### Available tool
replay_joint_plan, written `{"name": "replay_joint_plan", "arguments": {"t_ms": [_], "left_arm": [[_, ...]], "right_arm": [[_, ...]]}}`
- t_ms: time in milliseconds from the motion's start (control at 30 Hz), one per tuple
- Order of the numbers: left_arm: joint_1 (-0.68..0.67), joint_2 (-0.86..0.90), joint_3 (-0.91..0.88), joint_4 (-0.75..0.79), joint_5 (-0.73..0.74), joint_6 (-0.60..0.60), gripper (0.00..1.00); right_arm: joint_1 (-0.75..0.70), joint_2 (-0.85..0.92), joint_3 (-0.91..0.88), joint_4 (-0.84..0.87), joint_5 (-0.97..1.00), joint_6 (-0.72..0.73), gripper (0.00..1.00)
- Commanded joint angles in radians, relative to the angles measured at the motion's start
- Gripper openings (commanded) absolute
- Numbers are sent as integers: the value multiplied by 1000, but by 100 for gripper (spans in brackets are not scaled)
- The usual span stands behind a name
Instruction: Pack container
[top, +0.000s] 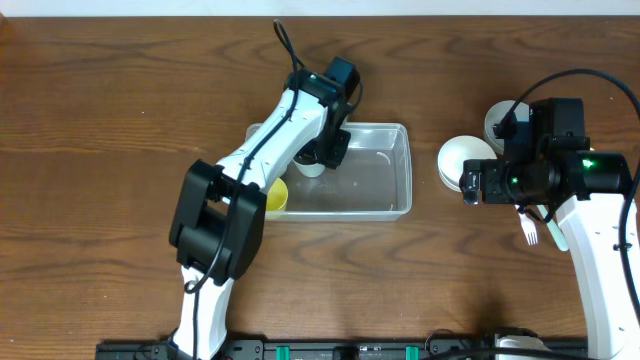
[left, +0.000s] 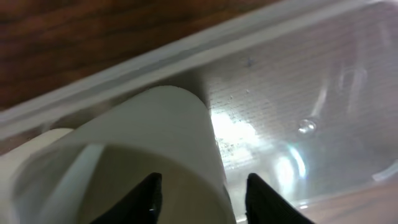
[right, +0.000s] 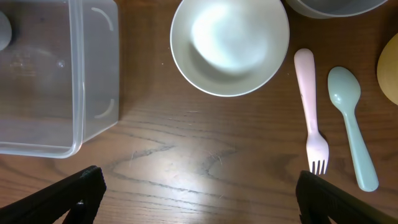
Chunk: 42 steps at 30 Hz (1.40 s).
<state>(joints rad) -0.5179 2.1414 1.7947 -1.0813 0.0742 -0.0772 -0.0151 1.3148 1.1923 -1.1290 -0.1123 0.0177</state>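
The container (top: 395, 170) is parked mid-bench (top: 120, 120), upright and lid-less. The left gripper (top: 325, 155) is dipped into its far-left part, and a white cup (left: 155, 137) is seen right at the fingers (left: 146, 199) in the left wrist view, up against the container wall. One finger sits in front of the cup and the other just off its edge, so whether it's actually pinched can't be told tbh. A yellow cup (top: 276, 197) is tucked in the container's near-left corner.

Over on the right, the right gripper (right: 202, 199) is held above bare bench, spread wide with nothing in it. A white bowl (right: 230, 43) is found just beside the container, and a pink fork (right: 308, 112) and a pale green spoon (right: 351, 124) are laid side by side, not touching. Another white bowl (top: 500, 120) is sat farther back.
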Motion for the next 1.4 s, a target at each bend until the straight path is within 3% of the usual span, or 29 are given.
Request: {"name": "replay_joint_plan", "arguments": {"t_ms": [0,167,367,600,800,900,1067,1200,1367], "left_arm": [[4,-116,17,-10,-15,19,51],[5,-256,25,-28,-17,41,59],[60,-468,25,-122,-177,-11,65],[356,-704,25,-203,-176,-121,67],[637,-851,-9,-211,-103,-162,67],[717,-889,-53,-203,-18,-161,68],[735,-886,-159,-182,5,-163,68],[735,-863,-269,-124,5,-163,68],[735,-842,-375,-68,5,-164,68]], "right_arm": [[-12,-1,18,-1,3,-4,99],[-12,-1,18,0,3,-4,99],[-12,-5,21,-16,18,18,99],[-10,-88,132,-11,123,88,99],[-10,-59,186,6,55,-73,99],[1,20,186,11,52,-116,99],[71,202,196,20,76,-220,99],[151,306,220,84,228,-221,99],[194,361,221,146,231,-216,99]]}}
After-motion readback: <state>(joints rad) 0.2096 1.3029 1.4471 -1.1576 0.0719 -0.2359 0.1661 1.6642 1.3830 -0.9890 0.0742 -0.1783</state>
